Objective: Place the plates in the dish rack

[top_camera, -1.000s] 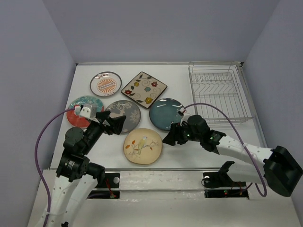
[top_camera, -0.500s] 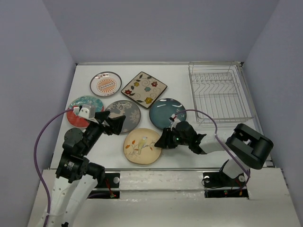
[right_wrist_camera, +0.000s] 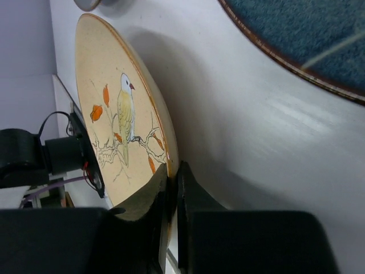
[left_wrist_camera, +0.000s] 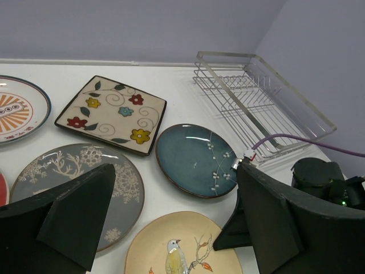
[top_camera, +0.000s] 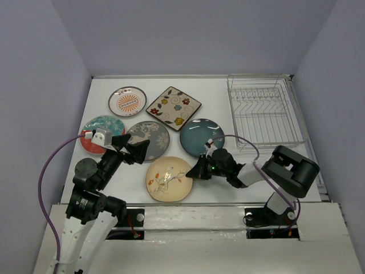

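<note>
- The left gripper (top_camera: 134,147) hangs just behind and to the left of the cream bird plate (top_camera: 165,180), over the grey snowflake-patterned plate (top_camera: 151,131). Its fingers are spread wide and hold nothing, and it has hardly moved in the last second.
- The cream bird plate has slid a little toward the near edge of the table (top_camera: 214,94), and in the right wrist view its right side looks lifted.
- The right gripper (top_camera: 197,170) was apart from this plate a second ago. Now it is at the plate's right rim, fingers pressed together on the rim. I judge that the pickup has begun.
- The dish rack (top_camera: 262,111) stands well apart, behind and to the right of the bird plate, with no plate in it.
- The orange-sunburst plate (top_camera: 127,101), behind and left of the bird plate, has lettering in its centre that is too small to read.
</note>
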{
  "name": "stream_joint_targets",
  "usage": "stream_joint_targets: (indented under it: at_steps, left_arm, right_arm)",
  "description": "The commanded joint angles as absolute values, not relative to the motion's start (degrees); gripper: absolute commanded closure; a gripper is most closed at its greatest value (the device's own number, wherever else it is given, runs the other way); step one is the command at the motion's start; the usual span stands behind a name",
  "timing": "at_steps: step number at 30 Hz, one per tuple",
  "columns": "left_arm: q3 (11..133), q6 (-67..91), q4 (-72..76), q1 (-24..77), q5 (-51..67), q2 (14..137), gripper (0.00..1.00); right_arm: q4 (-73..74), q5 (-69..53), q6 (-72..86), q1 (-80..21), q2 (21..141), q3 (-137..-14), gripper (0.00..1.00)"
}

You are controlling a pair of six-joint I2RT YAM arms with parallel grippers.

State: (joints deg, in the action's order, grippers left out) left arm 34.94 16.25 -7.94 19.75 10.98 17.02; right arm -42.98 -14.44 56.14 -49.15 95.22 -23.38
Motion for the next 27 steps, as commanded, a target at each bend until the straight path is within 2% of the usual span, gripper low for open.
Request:
stream_joint_targets:
  at_steps: [1, 7, 10, 12, 16, 23, 27]
  left_arm:
    - [36.9, 16.6, -5.7, 19.3, 11.2, 16.4, 0.01]
    - [36.6, 17.0, -5.1, 19.3, 11.8, 16.1, 0.01]
    - [36.5, 17.1, -5.1, 19.3, 12.1, 16.3, 0.01]
    - [36.5, 17.2, -5.2, 19.2, 12.4, 16.4, 0.01]
    - [36.5, 17.2, -5.1, 19.2, 12.7, 16.0, 0.01]
    - [36.2, 18.0, -4.9, 19.5, 11.6, 15.3, 0.01]
    - [36.1, 18.2, -4.9, 20.6, 10.8, 14.9, 0.01]
  right_arm:
    - [-35.8, -11.0, 50.2, -49.7, 86.8, -22.8, 0.93]
    - [-18.8, -4.0, 41.7, -49.7, 67.0, -30.2, 0.93]
    - [-10.1, 6.1, 34.6, -49.0, 61.7, -39.5, 0.93]
    - [-4.6, 9.9, 29.7, -44.7, 62.4, -45.2, 0.93]
    - [-0.4, 8.6, 25.3, -33.0, 64.2, -59.9, 0.93]
    - [9.2, 25.3, 10.5, -22.0, 74.0, -80.8, 0.93]
    - [10.5, 29.4, 5.6, -16.4, 79.9, -87.3, 0.93]
